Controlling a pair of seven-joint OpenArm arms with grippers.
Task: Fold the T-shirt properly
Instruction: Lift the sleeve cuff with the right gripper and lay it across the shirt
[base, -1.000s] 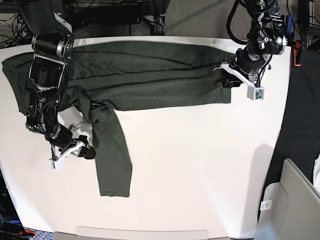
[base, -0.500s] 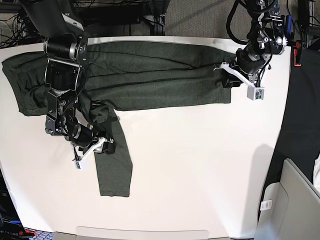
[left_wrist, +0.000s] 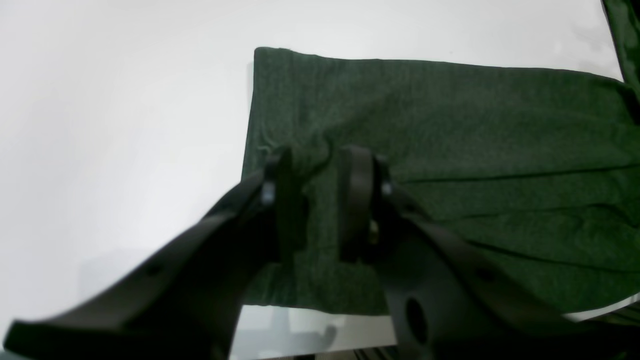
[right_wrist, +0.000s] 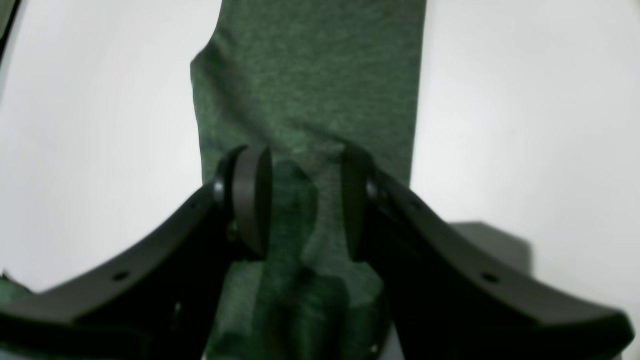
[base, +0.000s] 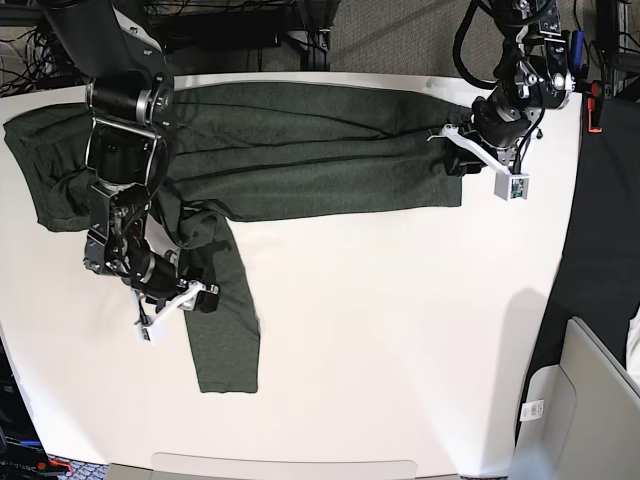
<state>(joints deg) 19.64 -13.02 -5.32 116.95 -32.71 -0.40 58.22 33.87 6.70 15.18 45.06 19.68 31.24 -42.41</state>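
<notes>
Base view: the T-shirt (base: 300, 150) lies spread across the far half of the white table (base: 400, 330), one long sleeve (base: 225, 330) trailing toward the table's near edge. The left gripper (base: 458, 160) sits at the shirt's hem end, and its wrist view shows the jaws part open above the green knit. The right gripper (base: 205, 297) sits over that trailing sleeve; its wrist view shows the jaws still open above the sleeve fabric, the cuff end lying flat beyond.
</notes>
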